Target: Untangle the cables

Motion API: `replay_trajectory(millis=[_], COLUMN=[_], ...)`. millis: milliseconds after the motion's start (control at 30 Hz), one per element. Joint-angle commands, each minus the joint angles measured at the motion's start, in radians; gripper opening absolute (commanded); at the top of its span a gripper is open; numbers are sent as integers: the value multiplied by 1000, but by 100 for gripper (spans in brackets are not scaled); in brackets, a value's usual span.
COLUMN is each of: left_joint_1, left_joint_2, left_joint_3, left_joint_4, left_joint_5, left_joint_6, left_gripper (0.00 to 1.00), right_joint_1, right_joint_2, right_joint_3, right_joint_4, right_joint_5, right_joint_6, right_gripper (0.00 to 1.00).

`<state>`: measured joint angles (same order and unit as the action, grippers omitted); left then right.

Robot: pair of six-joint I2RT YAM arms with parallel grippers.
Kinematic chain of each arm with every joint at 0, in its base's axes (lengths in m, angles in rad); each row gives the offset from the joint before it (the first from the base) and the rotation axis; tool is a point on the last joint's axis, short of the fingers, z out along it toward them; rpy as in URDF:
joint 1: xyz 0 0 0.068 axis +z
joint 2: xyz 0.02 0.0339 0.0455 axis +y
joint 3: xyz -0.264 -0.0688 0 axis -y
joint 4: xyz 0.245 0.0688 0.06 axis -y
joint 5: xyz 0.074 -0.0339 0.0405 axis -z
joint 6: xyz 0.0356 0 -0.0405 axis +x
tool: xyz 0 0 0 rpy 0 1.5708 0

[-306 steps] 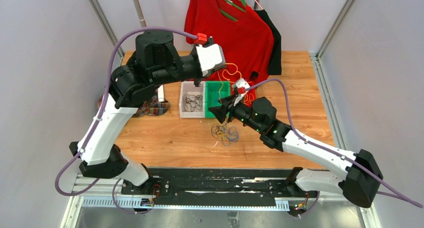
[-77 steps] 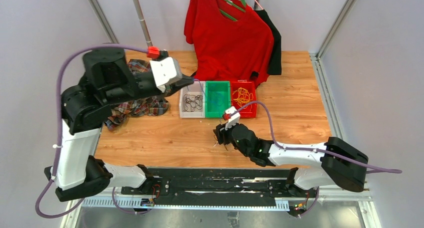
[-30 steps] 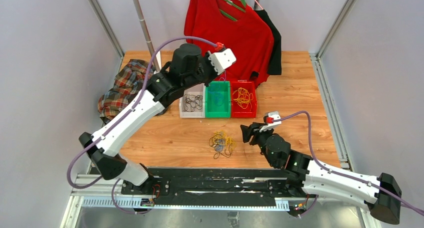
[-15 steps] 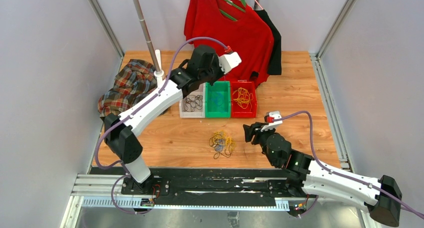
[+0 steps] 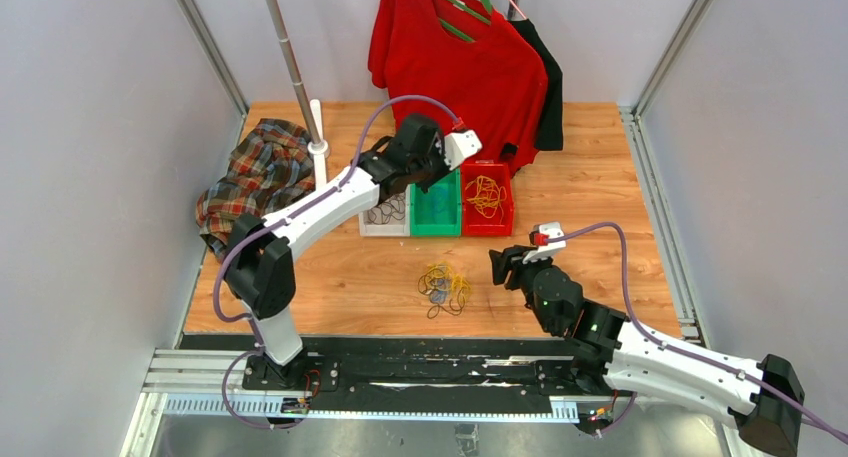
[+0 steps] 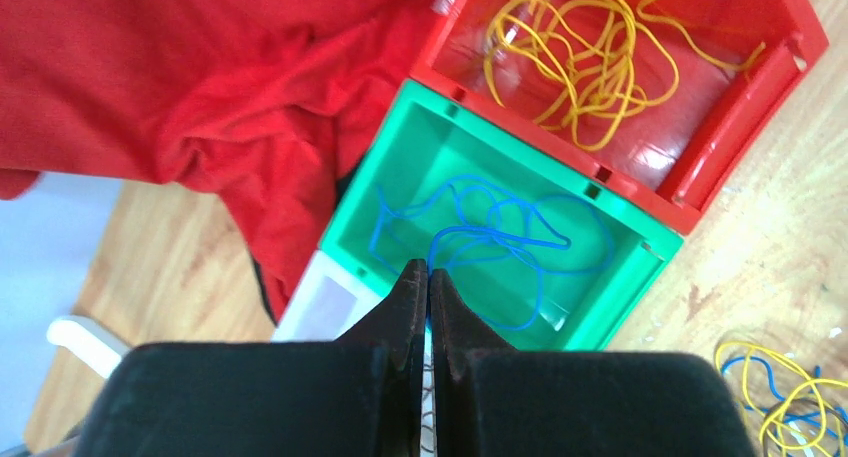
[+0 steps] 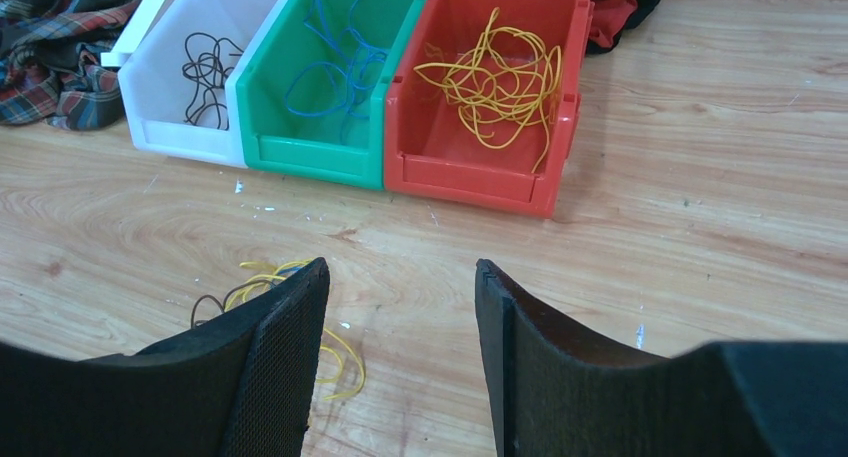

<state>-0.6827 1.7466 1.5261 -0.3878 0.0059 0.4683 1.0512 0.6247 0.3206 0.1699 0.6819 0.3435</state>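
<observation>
A small tangle of yellow, blue and black cables (image 5: pixel 441 287) lies on the wooden table; it also shows in the right wrist view (image 7: pixel 338 360) and the left wrist view (image 6: pixel 778 397). My left gripper (image 5: pixel 431 183) hangs over the green bin (image 5: pixel 437 229), its jaws shut (image 6: pixel 428 269) on a blue cable (image 6: pixel 490 239) that loops into the green bin (image 6: pixel 610 282). My right gripper (image 5: pixel 497 266) is open and empty (image 7: pixel 399 269), low over the table just right of the tangle. Yellow cables (image 7: pixel 500 77) lie in the red bin (image 7: pixel 465 182) and black cables (image 7: pixel 205 72) in the white bin (image 7: pixel 175 137).
A red shirt (image 5: pixel 460 67) on a hanger and a black garment (image 5: pixel 546 87) hang behind the bins. A plaid cloth (image 5: pixel 255 172) lies at the left. A metal pole (image 5: pixel 290 62) stands on a white base near it.
My left arm has stretched down low over the green bin, and the blue cable now lies in it. My right gripper has pulled back from the tangle and stays open.
</observation>
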Motion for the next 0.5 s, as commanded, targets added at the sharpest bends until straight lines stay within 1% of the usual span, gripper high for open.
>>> replay_trajectory(millis=[0,200,467], left_joint_1=[3,4,5], left_joint_2=[41,78,177], left_joint_3=[-49,-105,-78], left_joint_4=[32,107,153], left_joint_5=[33,9,17], left_joint_6=[-46,-37,-34], left_gripper=[1,1,0], right_joint_1=[-17,-22,-23], right_joint_2=[7,15,20], right_joint_3=[27,38,52], right_joint_4=[-16,-17,-32], right_joint_5=[19,10,8], right_joint_6=[-7,-10,-13], right_gripper=[56,56,56])
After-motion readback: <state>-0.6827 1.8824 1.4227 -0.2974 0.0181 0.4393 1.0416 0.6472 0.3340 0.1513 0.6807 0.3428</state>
